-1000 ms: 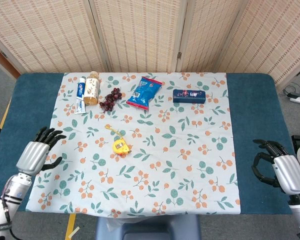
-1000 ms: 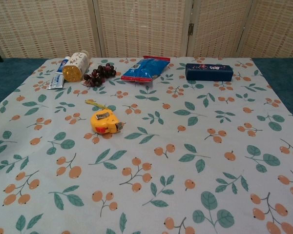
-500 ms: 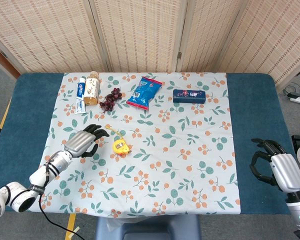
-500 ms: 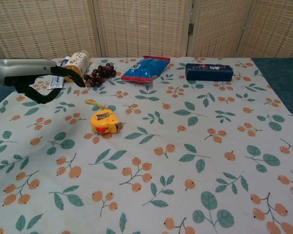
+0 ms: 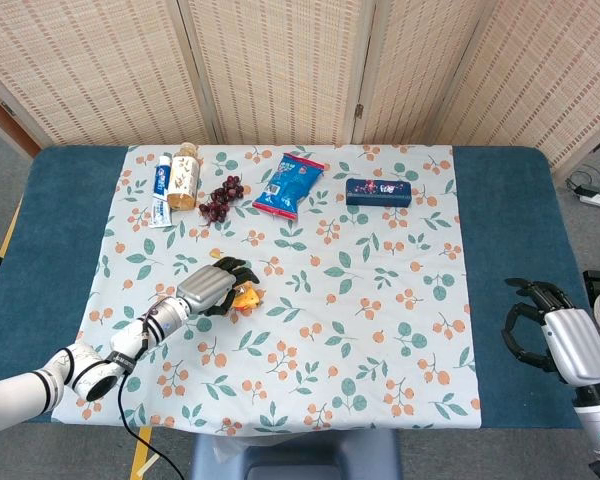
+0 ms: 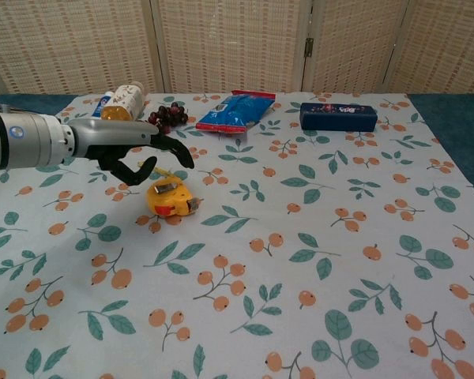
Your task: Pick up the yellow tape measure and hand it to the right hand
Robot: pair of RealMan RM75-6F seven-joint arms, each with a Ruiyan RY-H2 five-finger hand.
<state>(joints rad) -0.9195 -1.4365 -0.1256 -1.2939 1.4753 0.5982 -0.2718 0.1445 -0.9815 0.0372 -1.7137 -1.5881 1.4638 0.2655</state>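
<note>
The yellow tape measure (image 6: 171, 197) lies on the flowered cloth left of centre, its yellow strap trailing toward the back. In the head view most of it shows beside my left hand. My left hand (image 6: 134, 150) hovers just above and behind it, fingers spread and curved downward, holding nothing; the same hand (image 5: 212, 284) covers only a small part of the tape measure in the head view. My right hand (image 5: 560, 335) rests over the blue table surface at the far right, fingers loosely curled and empty; the chest view does not show it.
Along the back of the cloth lie a toothpaste tube (image 5: 160, 180), a bottle on its side (image 5: 183, 176), dark grapes (image 5: 221, 198), a blue and red snack bag (image 5: 289, 186) and a dark blue box (image 5: 378, 192). A folding screen stands behind the table.
My left arm swept in from the table's left edge to the right and now hangs over the tape measure. The right hand barely shifted. The tape measure has not moved.
</note>
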